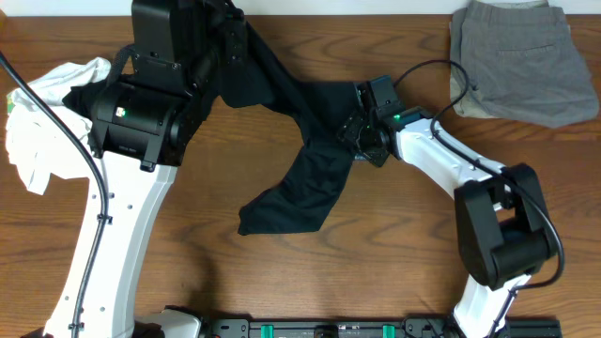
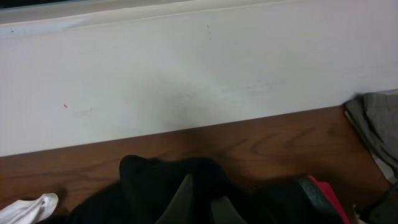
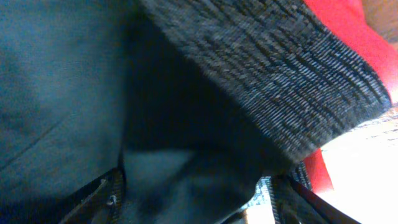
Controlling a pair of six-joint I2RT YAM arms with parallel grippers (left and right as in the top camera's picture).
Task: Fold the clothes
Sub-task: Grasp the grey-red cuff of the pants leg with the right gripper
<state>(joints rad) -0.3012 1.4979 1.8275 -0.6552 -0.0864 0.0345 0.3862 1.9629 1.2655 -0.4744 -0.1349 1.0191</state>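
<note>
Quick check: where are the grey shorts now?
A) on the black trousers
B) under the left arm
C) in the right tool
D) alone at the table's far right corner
D: the grey shorts lie at the far right corner, apart from the black trousers.

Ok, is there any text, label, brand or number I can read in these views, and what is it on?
Nothing is readable in any view.
Left arm sticker: green and white, too small to read.
White T-shirt: a speck of green print at its edge, no legible letters.
Trousers waistband: plain ribbing, no label visible.
</note>
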